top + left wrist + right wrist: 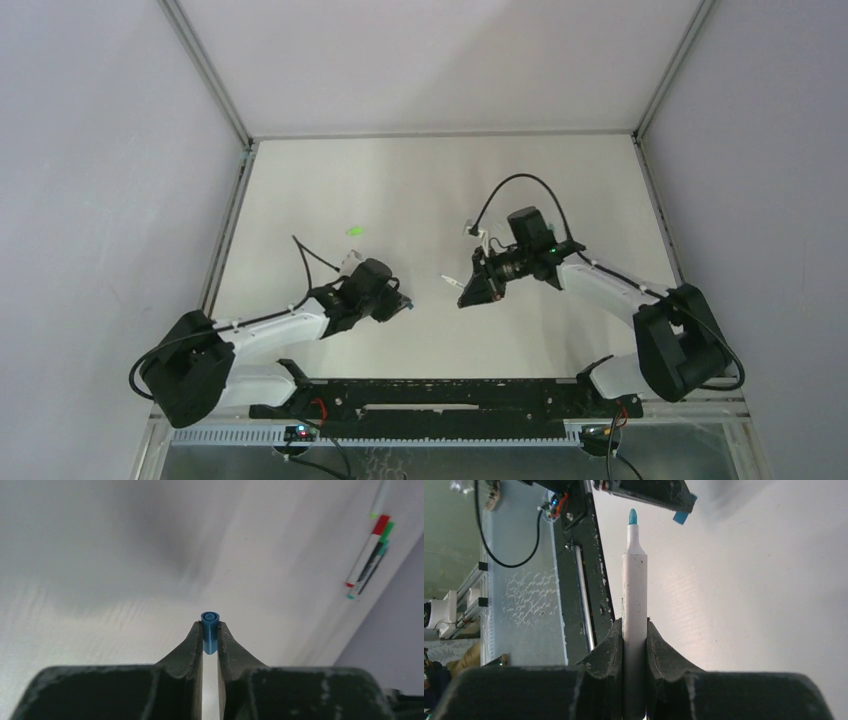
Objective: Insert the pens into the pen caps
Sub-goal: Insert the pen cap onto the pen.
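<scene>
Left tool point(210, 628): pressed together on a blue pen cap point(209, 619), which is pinched between the fingertips and protrudes just past them.

Right tool point(634, 626): a white pen point(634, 580) is pinched by its barrel, with the uncapped teal tip directed towards the left tool. Tip and cap are held near each other but apart, above the surface point(430, 180).

A bright green spot of light is noted on the surface beyond the left arm. Several capped pens point(369, 562) are seen lying together beside the wall.
</scene>
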Controlling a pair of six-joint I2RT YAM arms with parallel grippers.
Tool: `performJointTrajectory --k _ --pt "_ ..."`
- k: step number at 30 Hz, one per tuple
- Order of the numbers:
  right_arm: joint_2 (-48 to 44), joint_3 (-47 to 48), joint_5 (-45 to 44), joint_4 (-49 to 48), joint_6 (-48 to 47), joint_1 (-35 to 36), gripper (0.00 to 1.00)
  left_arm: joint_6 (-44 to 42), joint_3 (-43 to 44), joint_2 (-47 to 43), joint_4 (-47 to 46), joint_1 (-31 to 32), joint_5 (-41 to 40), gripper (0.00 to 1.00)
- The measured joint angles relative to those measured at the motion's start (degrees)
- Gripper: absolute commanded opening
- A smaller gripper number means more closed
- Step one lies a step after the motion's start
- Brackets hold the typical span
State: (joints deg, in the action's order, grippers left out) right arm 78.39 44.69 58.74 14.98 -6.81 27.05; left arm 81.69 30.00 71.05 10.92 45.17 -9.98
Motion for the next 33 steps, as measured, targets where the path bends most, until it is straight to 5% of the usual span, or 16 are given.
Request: performJointTrajectory --k 16,33 --pt "11.93 -0.87 -14.12 -7.15 10.21 10.86 0.00 14.64 -8.07 -5.49 -9.66 -0.11 -1.88 0.00" --pt "15.26 1.11 -15.41 -6.64 11.69 14.73 0.00 19.02 -9.46 -5.29 -14.60 -0.11 -1.86 0.00"
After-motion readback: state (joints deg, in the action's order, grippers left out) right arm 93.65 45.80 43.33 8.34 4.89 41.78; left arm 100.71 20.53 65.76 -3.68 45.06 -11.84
